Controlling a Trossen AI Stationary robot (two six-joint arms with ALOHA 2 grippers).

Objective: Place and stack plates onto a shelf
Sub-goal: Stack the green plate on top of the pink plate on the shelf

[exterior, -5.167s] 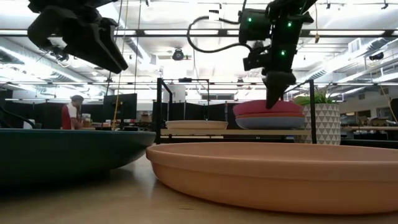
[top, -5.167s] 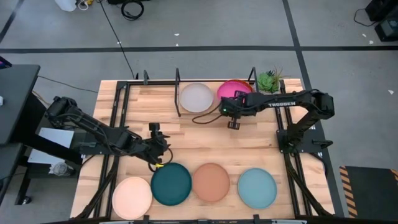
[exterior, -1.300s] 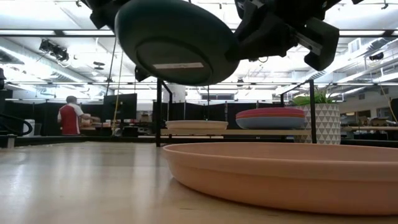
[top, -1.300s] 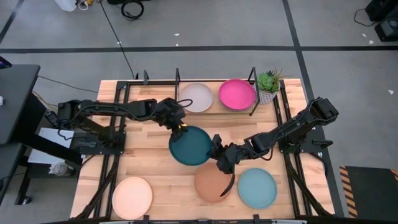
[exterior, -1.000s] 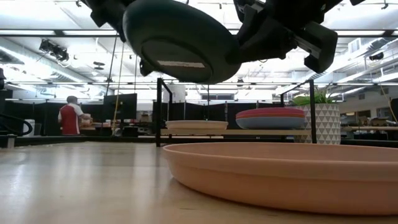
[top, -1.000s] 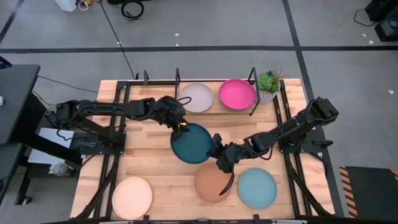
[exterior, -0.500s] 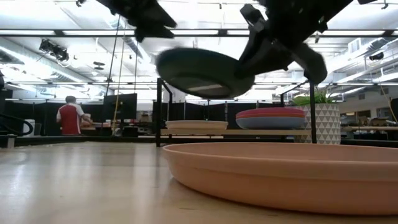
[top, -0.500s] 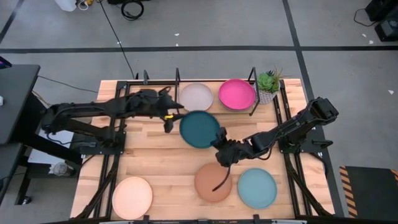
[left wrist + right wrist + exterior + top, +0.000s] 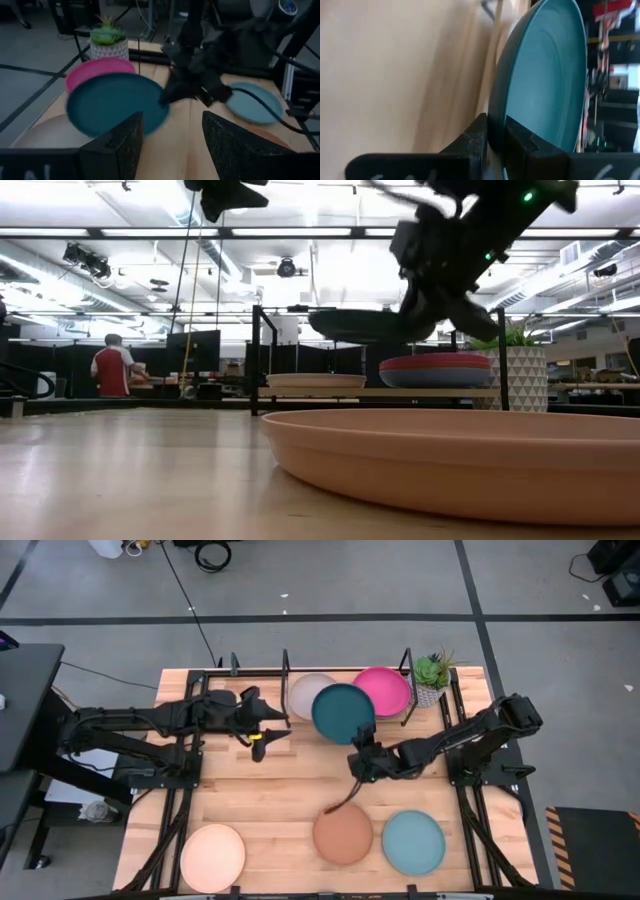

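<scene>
— What stood on the light wooden slatted table?

— The low black thin-rod shelf ran along the far edge. In it lay a round grey-white plate and, to its right, a magenta plate stacked on a blue plate.

— And the dark teal plate?

— In the air, just in front of the shelf, overlapping both. The right gripper pinched its near rim, fingers clamped either side.

— The other arm?

— The left gripper hovered left of that plate, fingers half open, holding nothing.

— Near edge?

— A cream plate on the left, then a tan-brown plate and a light aqua plate.
</scene>
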